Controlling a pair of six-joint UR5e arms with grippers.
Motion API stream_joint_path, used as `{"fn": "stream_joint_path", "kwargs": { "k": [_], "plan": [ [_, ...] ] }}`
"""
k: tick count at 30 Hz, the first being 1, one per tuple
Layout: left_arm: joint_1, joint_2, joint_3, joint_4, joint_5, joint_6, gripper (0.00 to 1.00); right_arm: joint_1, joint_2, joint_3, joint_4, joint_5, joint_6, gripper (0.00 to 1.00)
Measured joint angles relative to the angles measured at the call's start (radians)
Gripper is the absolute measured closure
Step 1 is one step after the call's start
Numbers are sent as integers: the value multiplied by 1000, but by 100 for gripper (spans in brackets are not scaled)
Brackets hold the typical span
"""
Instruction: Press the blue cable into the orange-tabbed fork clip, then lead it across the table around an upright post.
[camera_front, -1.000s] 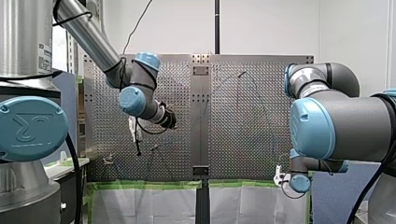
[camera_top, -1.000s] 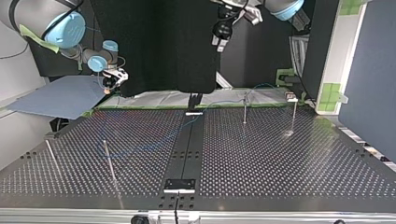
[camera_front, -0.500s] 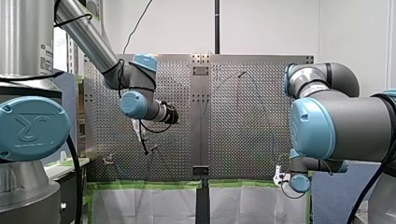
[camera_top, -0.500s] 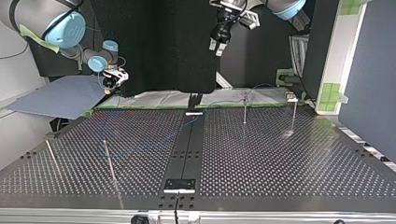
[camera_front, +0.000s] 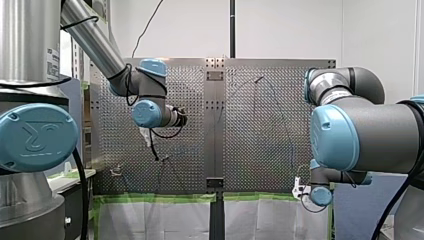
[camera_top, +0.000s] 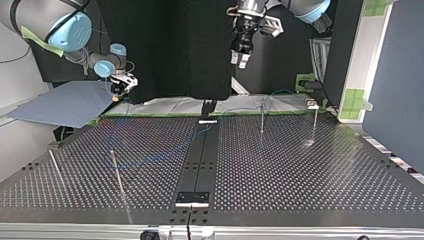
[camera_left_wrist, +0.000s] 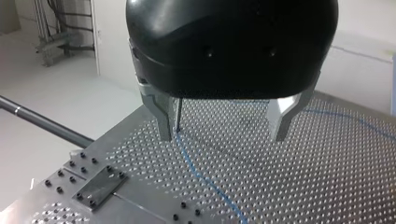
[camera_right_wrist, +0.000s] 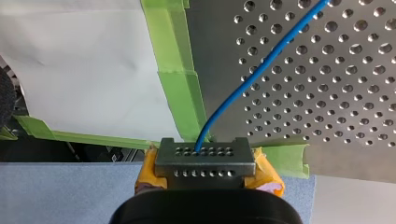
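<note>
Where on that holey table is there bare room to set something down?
Top view: the table's right near stretch, between the centre strip and the two upright posts, is bare. The left half is crowded: blue cable and two more upright posts.

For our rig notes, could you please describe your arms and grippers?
My left arm and my right arm are grey metal tubes with light-blue joint caps. My left gripper has a rounded black body and two tapered metal fingers; my right gripper shows yellow-orange pads flanking a perforated grey block.
</note>
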Motion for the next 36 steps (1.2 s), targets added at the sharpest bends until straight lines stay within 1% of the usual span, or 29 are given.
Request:
{"fn": "stream_joint_path", "kwargs": {
  "k": [10, 36],
  "plan": [
    [11, 0, 0, 0, -7, 6, 0, 1, 0, -2, 6, -19, -4, 100],
    [12, 0, 0, 0, -7, 7, 0, 1, 0, -2, 6, -20, -5, 100]
  ]
}}
